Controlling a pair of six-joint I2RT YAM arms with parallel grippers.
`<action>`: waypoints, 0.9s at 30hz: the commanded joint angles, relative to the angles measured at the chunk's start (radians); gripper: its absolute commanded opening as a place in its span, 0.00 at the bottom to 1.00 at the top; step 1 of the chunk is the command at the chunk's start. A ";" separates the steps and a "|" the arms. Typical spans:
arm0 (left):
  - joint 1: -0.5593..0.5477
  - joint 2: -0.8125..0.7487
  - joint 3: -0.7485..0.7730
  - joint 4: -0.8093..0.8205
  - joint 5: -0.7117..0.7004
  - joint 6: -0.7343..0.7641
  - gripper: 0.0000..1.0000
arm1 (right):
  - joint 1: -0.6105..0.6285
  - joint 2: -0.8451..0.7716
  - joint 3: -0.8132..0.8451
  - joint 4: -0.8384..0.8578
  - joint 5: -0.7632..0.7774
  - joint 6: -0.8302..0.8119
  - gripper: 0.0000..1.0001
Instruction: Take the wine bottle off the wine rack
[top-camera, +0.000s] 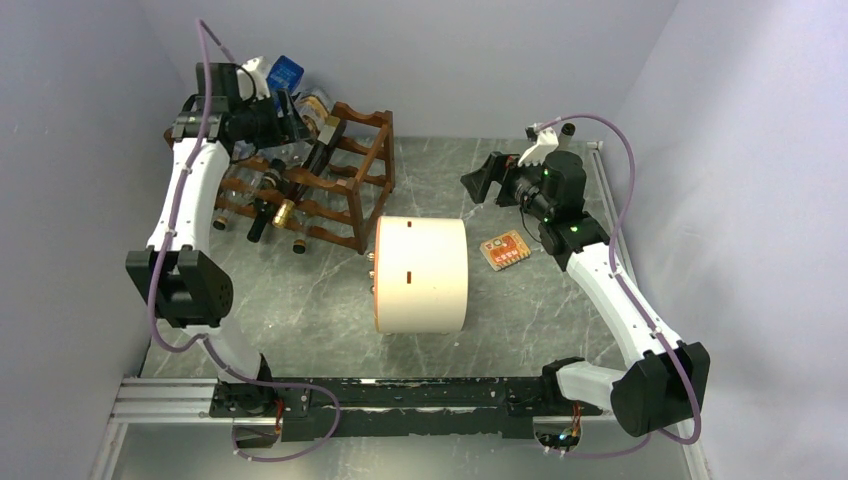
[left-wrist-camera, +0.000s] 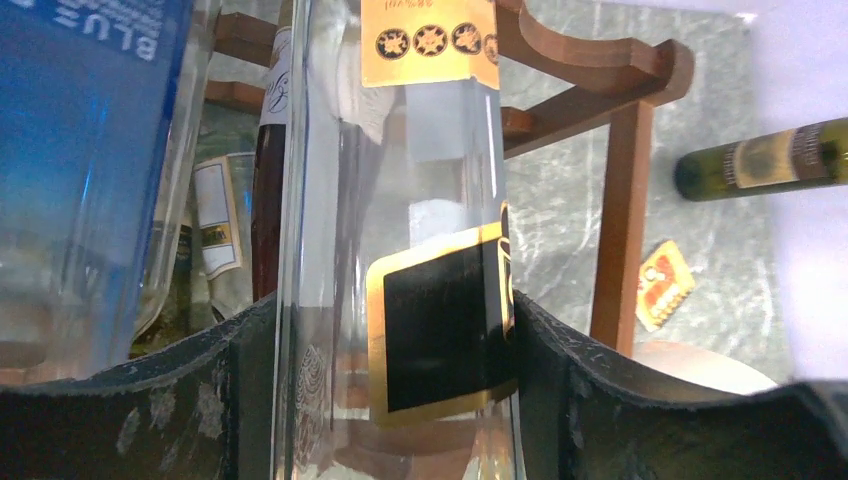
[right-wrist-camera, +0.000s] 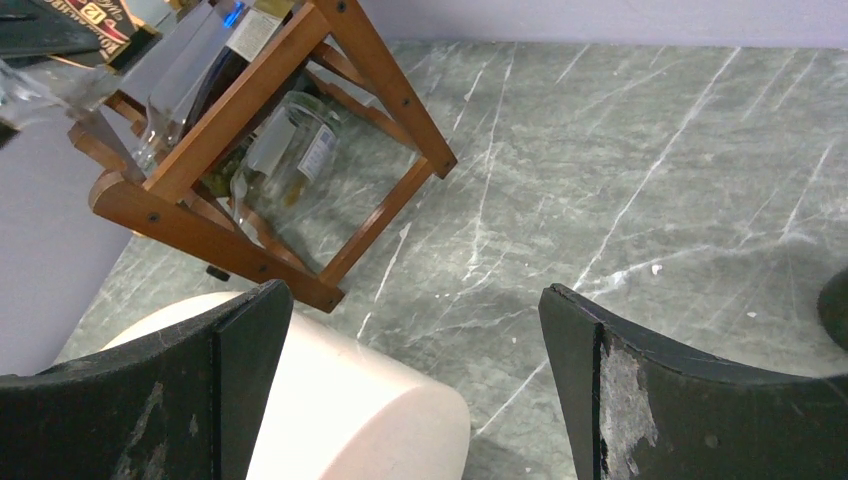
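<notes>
While clamped on the wine bottle (left-wrist-camera: 420, 200) at the top tier, calls for a pull that follows the glass rather than fighting it. Gripped by the left gripper (left-wrist-camera: 392, 320), with a finger (left-wrist-camera: 200, 400) hard against each side of the clear body, level with the black-and-gold label. Runs 12 to 6 o'clock through the left wrist view, square to the line between the fingers, so sits centred in the grasp rather than off to either side. Neck end not to be told from that view, and hidden under the wrist in the top view as well. Judging by the neighbouring bottles (top-camera: 275, 205), probably lies with neck toward 7 o'clock and base toward 1 o'clock, cradled in the scalloped rails of the wine rack (top-camera: 372, 180), over at 10 o'clock on the table (top-camera: 520, 320). Crowded at 9 o'clock in the wrist view by a blue-labelled bottle (left-wrist-camera: 90, 120), just beside, so likely wants a straight lift clear of the rails before any swing sideways. Held by the nearer arm by far. No call for the right gripper (right-wrist-camera: 412, 300), spread wide on nothing toward 2 o'clock, well apart from the rack and beyond the cream cylinder (top-camera: 420, 275).
</notes>
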 joint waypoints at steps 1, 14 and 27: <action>0.057 -0.069 -0.019 0.146 0.208 -0.115 0.07 | 0.010 0.004 0.031 -0.005 0.023 0.008 1.00; 0.146 -0.131 -0.236 0.482 0.546 -0.435 0.07 | 0.023 -0.003 0.040 -0.024 0.044 -0.004 1.00; 0.146 -0.262 -0.228 0.521 0.626 -0.543 0.07 | 0.117 0.035 0.126 -0.029 0.065 -0.151 1.00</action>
